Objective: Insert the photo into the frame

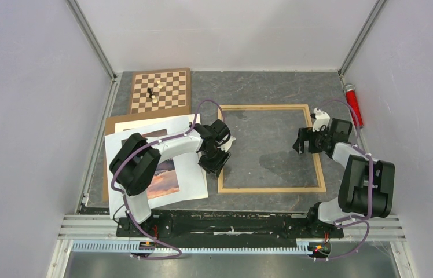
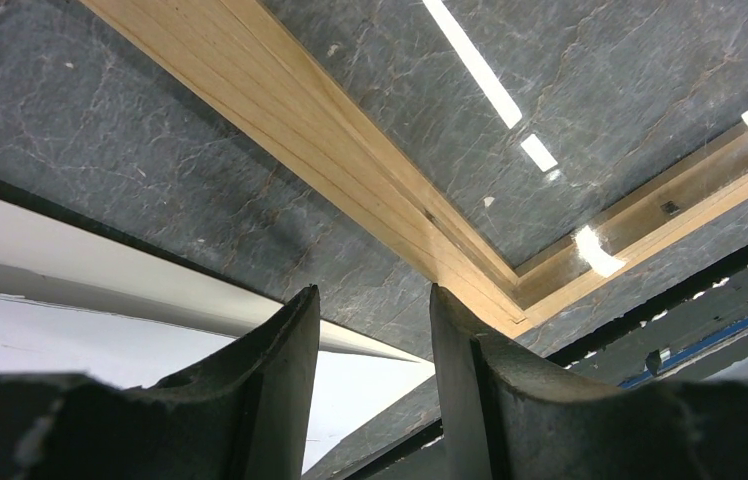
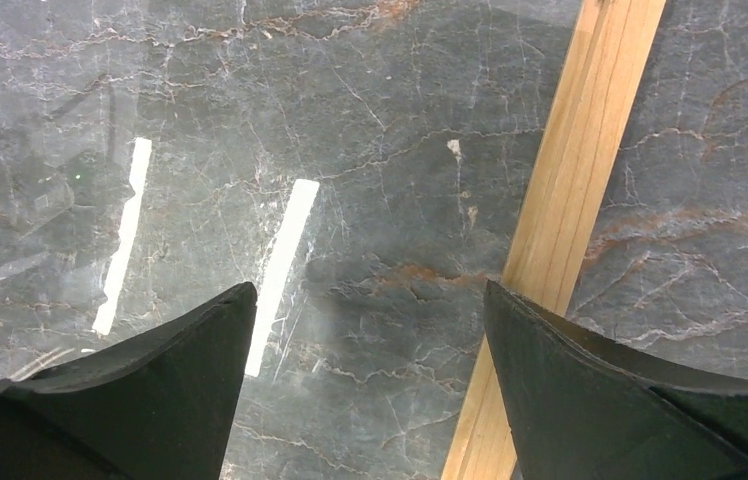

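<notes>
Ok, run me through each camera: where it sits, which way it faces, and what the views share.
Top external: above and behind the arm bases, looking down on the table; both arms, the frame, the photo and the chessboard show.
Left wrist: on the left arm, looking down past the left fingers at the frame's near-left corner and a white sheet.
Right wrist: on the right arm, looking down past the right fingers at the frame's right rail.
Shared: all three show the frame on the table.

No legible text or labels
</notes>
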